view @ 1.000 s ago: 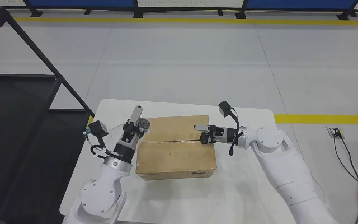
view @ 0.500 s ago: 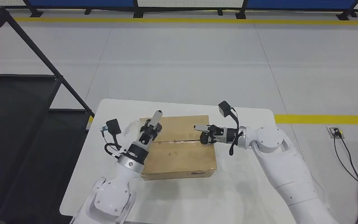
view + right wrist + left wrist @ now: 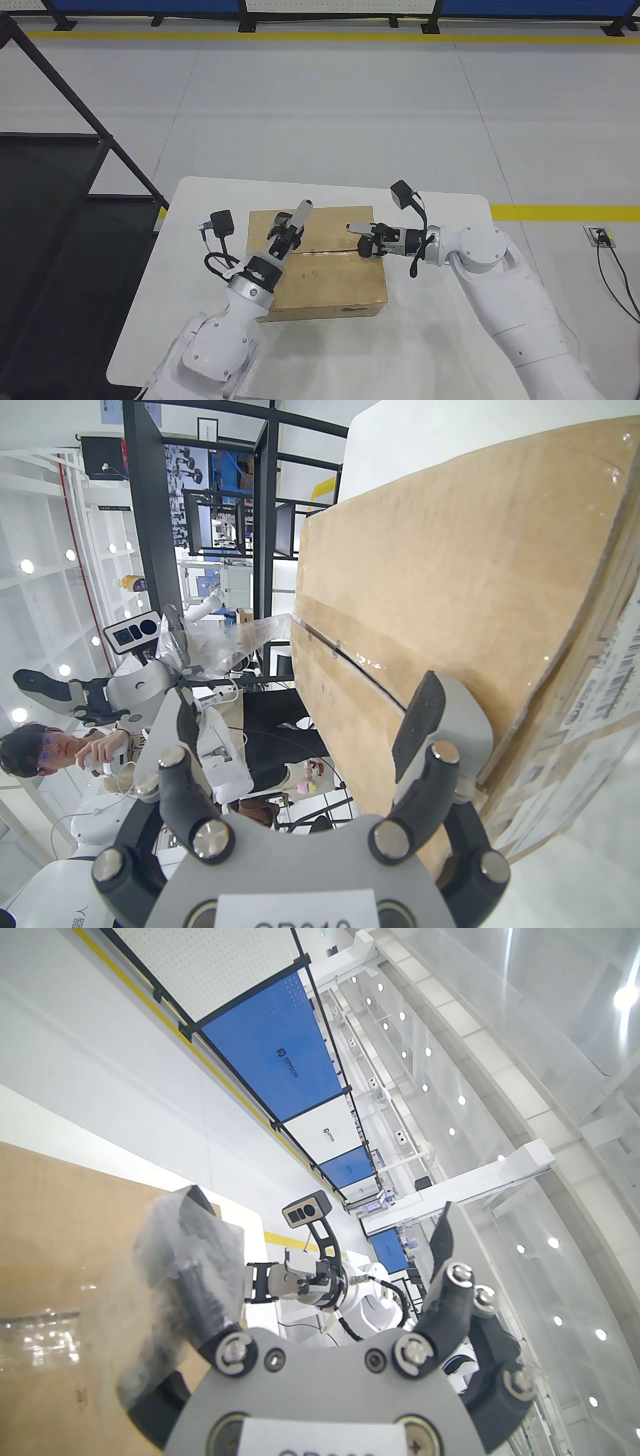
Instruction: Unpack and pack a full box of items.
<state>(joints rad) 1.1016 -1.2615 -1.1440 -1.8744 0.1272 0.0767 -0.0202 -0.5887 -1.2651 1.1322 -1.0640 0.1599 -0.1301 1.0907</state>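
Resting closed on the white worktop (image 3: 440, 330), the cardboard box (image 3: 318, 268) lies at centre; left claw (image 3: 322, 1200) hovers over its top, jaws spread, crumpled clear tape (image 3: 170, 1268) stuck on one side; right claw (image 3: 352, 230) at the box's end beside the seam, jaws spread, gripping nothing.

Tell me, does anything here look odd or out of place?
Yes: crumpled clear tape clings to the open left tool, with a strip trailing back toward the top seam of the cardboard box. It looks stuck to the tool rather than held.
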